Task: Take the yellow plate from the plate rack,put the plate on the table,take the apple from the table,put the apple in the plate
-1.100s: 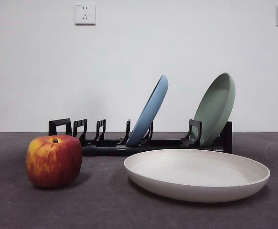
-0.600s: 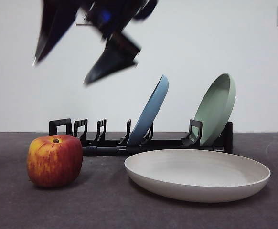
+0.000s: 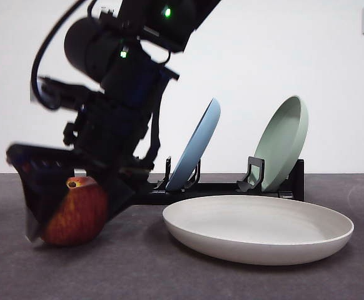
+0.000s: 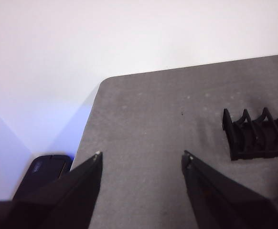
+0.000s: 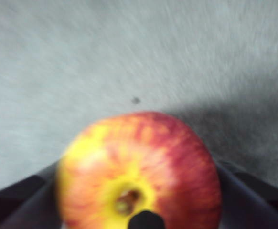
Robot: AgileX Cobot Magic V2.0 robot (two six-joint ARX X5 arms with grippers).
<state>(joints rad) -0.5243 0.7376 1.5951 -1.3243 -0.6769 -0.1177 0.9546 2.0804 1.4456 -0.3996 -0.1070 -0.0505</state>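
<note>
The red and yellow apple [image 3: 75,215] sits on the dark table [image 3: 169,275] at the left. My right gripper [image 3: 74,203] has come down over it, open, with one black jaw on each side. The right wrist view is blurred by motion and shows the apple [image 5: 139,162] between the jaws of that gripper [image 5: 136,169]. The cream yellow plate [image 3: 257,228] lies flat on the table to the right of the apple. Behind both stands the black plate rack [image 3: 222,187]. My left gripper [image 4: 141,155] hangs open over bare table near the rack's end [image 4: 258,136].
A blue plate [image 3: 197,144] and a pale green plate [image 3: 285,140] lean upright in the rack. The right arm covers the rack's left part. In the left wrist view the table's corner [image 4: 105,81] meets a white wall.
The right arm has dropped from the top of the front view down to the apple, so its jaws now flank the fruit. Apple and plates have kept their places.
</note>
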